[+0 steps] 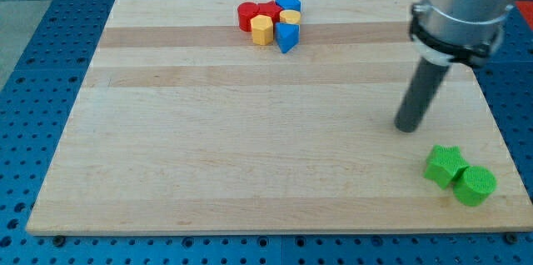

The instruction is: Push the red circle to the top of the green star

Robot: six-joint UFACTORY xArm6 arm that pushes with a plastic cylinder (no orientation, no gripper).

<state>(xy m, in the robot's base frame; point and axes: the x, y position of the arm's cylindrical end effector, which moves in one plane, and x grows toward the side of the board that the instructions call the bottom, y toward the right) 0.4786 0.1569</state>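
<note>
The red circle (246, 16) sits at the view's top centre, at the left end of a tight cluster of blocks. The green star (444, 165) lies near the view's bottom right corner of the wooden board (208, 148), touching a green circle (475, 186) on its lower right. My tip (407, 126) rests on the board above and to the left of the green star, a short gap apart from it. The tip is far to the right of and below the red circle.
The cluster by the red circle also holds a second red block (268, 10), a yellow hexagon (262, 29), a yellow circle (290, 17), and two blue blocks (288, 2) (286, 37). The board's right edge runs close to the green blocks.
</note>
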